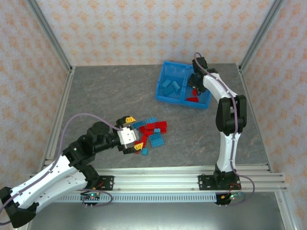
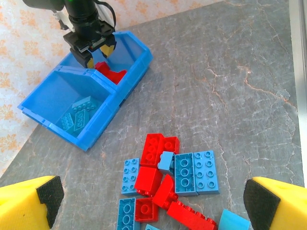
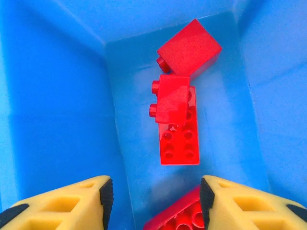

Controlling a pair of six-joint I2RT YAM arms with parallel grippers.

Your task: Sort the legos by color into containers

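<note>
The translucent blue bin [image 1: 163, 97] sat on the grey table [image 1: 105, 96], its central divider [image 2: 102, 81] splitting it into two compartments. The compartment on the left-arm side of the divider [image 1: 169, 76] held a few light blue bricks [image 1: 171, 87], lying flat toward one end. The compartment on the right-arm side [image 3: 57, 96] held only red bricks [image 3: 178, 136], and at least four could be made out. One was a long flat brick, studs up, on the floor. A small one [image 3: 170, 100] lay over the long one's far end, though whether it rested on it could not be told. Another [image 3: 189, 48] was tilted against the far wall, and one more [image 3: 180, 218] sat just beneath the fingers.

The right gripper [image 3: 153, 196] hung directly above that red compartment, pointing down into it. Its yellow fingers [image 3: 72, 201] were parted a moderate way, with nothing between them and nothing touching them.

The remaining legos [image 2: 168, 182] lay in a loose mixed pile of red and light blue on the table, well apart from the bin on its near side. The left gripper [image 1: 135, 132] was held well above that pile, spread as wide as it went. Its padded fingertips [image 2: 48, 194] hung high above the bricks, grasping none of them.
</note>
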